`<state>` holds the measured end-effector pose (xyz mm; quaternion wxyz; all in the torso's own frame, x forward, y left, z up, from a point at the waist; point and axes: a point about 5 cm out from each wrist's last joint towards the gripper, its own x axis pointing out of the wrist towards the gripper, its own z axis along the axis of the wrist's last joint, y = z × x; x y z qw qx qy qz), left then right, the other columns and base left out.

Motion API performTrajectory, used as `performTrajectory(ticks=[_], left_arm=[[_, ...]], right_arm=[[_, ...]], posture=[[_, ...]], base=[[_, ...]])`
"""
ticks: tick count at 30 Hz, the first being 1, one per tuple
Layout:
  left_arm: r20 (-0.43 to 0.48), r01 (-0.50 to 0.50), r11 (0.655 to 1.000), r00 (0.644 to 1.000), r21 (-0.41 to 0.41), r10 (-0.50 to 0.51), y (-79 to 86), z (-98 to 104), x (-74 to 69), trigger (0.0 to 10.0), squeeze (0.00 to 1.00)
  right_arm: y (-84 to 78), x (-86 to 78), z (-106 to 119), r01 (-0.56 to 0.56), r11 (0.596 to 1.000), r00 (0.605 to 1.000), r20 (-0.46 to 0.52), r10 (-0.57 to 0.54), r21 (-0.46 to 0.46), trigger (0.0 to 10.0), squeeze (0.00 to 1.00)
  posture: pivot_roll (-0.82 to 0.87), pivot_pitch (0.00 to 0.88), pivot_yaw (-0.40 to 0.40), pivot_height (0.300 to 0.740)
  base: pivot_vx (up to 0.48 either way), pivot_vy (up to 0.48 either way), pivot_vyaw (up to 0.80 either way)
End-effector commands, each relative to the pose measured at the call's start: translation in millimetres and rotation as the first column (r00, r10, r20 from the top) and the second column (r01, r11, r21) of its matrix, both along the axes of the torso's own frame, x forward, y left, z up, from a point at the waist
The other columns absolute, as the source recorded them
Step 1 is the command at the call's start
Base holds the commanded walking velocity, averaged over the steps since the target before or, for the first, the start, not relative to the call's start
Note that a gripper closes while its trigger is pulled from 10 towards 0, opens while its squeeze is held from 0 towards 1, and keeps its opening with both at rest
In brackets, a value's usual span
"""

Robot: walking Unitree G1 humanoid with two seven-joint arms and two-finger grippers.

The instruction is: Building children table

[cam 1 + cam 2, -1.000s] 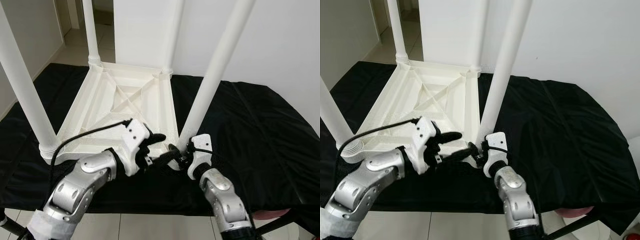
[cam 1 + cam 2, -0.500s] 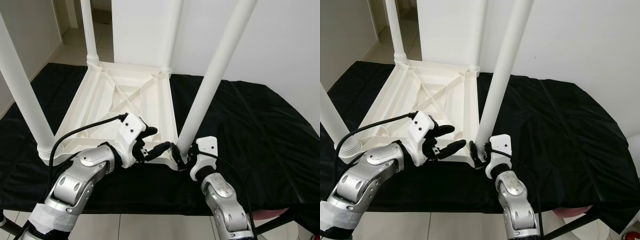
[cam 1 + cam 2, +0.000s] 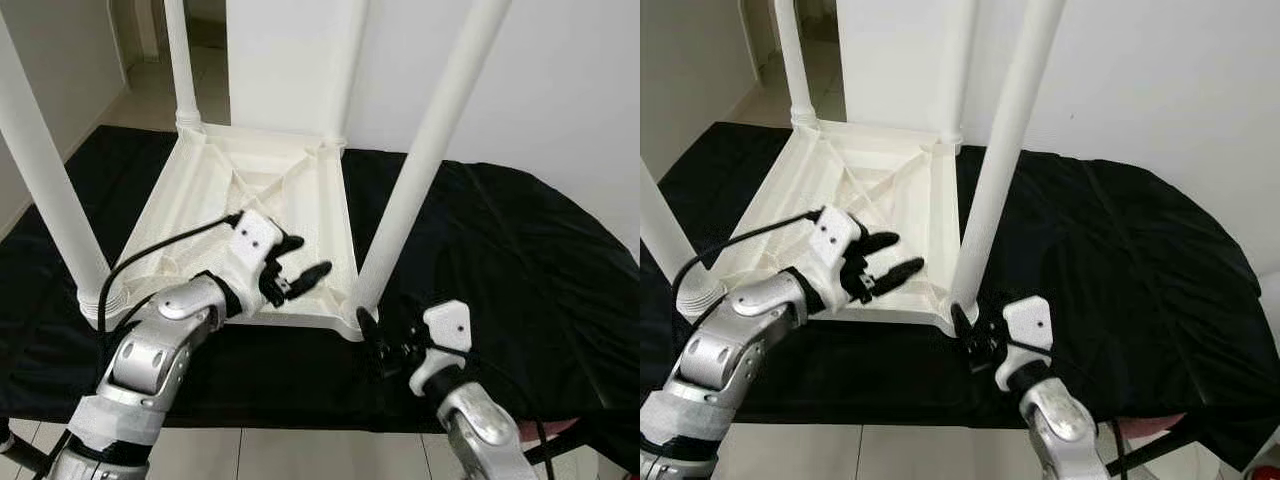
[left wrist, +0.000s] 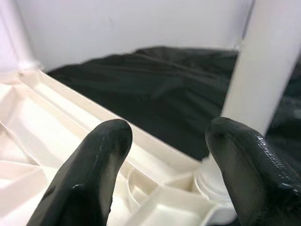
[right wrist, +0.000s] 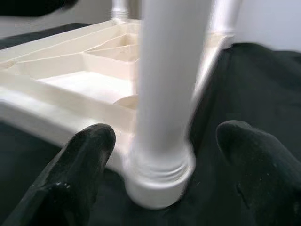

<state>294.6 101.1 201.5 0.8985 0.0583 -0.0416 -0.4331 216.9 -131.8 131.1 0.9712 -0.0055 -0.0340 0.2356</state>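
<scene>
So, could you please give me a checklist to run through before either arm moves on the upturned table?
1. White plastic children's table top lies upside down on the black cloth: ok.
2. Four round white legs stand in the corners: ok.
3. Near right leg seated fully in its socket: cannot tell.
4. Right gripper, jaws open, faces that leg's base without touching it: ok.
5. Left gripper, jaws open and holding nothing, hovers over the near edge: ok.
6. Legs tightened: cannot tell.
</scene>
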Motion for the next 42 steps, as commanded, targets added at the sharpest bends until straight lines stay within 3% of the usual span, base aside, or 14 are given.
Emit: performTrajectory(ticks=[1, 4, 5, 6, 13, 15, 16, 18, 19, 20, 21, 27, 33, 42], left_arm=[[-0.008, -0.219, 0.975, 0.976, -0.025, 0.219, 8.5, -1.5, 10.7, 10.0, 0.00], [-0.005, -0.232, 0.972, 0.973, -0.026, 0.232, 9.8, -1.6, 12.1, 10.0, 0.00], [0.010, -0.284, 0.959, 0.959, -0.020, 0.284, 14.5, -0.7, 16.5, 10.0, 0.00], [0.017, -0.315, 0.949, 0.949, -0.006, 0.315, 17.6, -1.3, 19.2, 10.0, 0.00], [0.026, -0.360, 0.933, 0.933, 0.023, 0.359, 22.5, -4.2, 23.2, 10.0, 0.00], [0.002, -0.371, 0.926, 0.928, 0.069, 0.371, 25.2, -10.5, 25.3, 10.0, 0.00], [-0.017, -0.377, 0.921, 0.925, 0.102, 0.380, 27.3, -15.2, 26.7, 10.0, 0.00], [-0.017, -0.377, 0.921, 0.925, 0.102, 0.380, 27.3, -15.2, 26.7, 10.0, 0.00], [-0.043, -0.409, 0.903, 0.907, 0.134, 0.418, 32.9, -21.3, 29.1, 10.0, 0.00], [-0.063, -0.484, 0.855, 0.862, 0.187, 0.502, 43.6, -30.1, 34.7, 10.0, 0.00], [-0.066, -0.509, 0.836, 0.845, 0.203, 0.531, 46.7, -32.7, 36.8, 10.0, 0.00], [-0.056, -0.528, 0.822, 0.833, 0.214, 0.550, 47.4, -34.2, 39.5, 10.0, 0.00], [-0.012, -0.492, 0.837, 0.860, 0.239, 0.509, 40.8, -31.6, 40.1, 10.0, 0.00], [0.001, -0.454, 0.849, 0.882, 0.272, 0.471, 37.4, -34.4, 35.2, 10.0, 0.00]], right_arm=[[4.7, -3.2, 3.1, -0.065, 0.998, 0.998, -0.004, 0.066, 0.026, 10.0, 0.00], [6.0, -5.0, 3.4, -0.091, 0.996, 0.996, -0.010, 0.091, 0.026, 9.4, 0.00], [9.6, -8.3, 2.3, -0.160, 0.987, 0.987, -0.027, 0.161, 0.028, 3.1, 0.00], [11.9, -9.8, 1.8, -0.197, 0.980, 0.980, -0.032, 0.198, 0.031, 0.0, 0.00], [14.9, -9.8, 1.7, -0.234, 0.971, 0.971, -0.036, 0.236, 0.044, 0.0, 0.00], [13.9, -6.0, 2.3, -0.224, 0.973, 0.974, -0.033, 0.226, 0.048, 0.0, 0.00], [13.0, -3.2, 2.7, -0.216, 0.975, 0.975, -0.032, 0.218, 0.050, 3.4, 0.00], [13.0, -3.2, 2.7, -0.216, 0.975, 0.975, -0.032, 0.218, 0.050, 3.4, 0.00], [12.4, 1.5, 3.7, -0.195, 0.980, 0.980, -0.024, 0.196, 0.048, 3.4, 0.00], [16.3, 16.3, 7.7, -0.123, 0.988, 0.992, -0.001, 0.124, 0.095, 10.0, 0.00], [19.3, 22.8, 10.0, -0.099, 0.988, 0.995, 0.009, 0.099, 0.118, 10.0, 0.00], [24.6, 32.2, 13.2, -0.079, 0.985, 0.997, 0.021, 0.076, 0.155, 10.0, 0.00], [15.9, 47.6, 17.7, 0.002, 0.984, 0.999, 0.041, -0.009, 0.180, 10.0, 0.00], [1.2, 45.8, 12.0, 0.106, 0.979, 0.993, 0.029, -0.113, 0.176, 10.0, 0.00]], posture=[[-0.02, 0.000, -0.085, 0.740], [-0.02, 0.000, -0.085, 0.740], [-0.02, 0.000, -0.084, 0.740], [-0.02, 0.000, -0.083, 0.740], [-0.02, 0.000, -0.083, 0.740], [0.00, 0.000, -0.088, 0.740], [0.00, 0.000, -0.088, 0.740], [0.00, 0.000, -0.088, 0.740], [0.00, 0.000, -0.092, 0.740], [0.01, 0.000, -0.095, 0.740], [0.01, 0.000, -0.097, 0.740], [0.01, 0.000, -0.095, 0.740], [0.01, 0.000, -0.091, 0.740], [0.01, 0.000, -0.090, 0.740]], base=[[0.000, 0.000, 0.00], [0.000, 0.000, 0.00], [0.000, 0.000, 0.00], [0.000, 0.000, 0.00], [0.000, 0.000, 0.00], [0.000, 0.000, 0.00], [0.000, 0.000, 0.00], [0.000, 0.000, 0.00], [0.000, 0.000, 0.00], [0.000, 0.000, 0.00], [0.000, 0.000, 0.00], [0.000, 0.000, 0.00], [0.000, 0.000, 0.00], [0.000, 0.000, 0.00]])
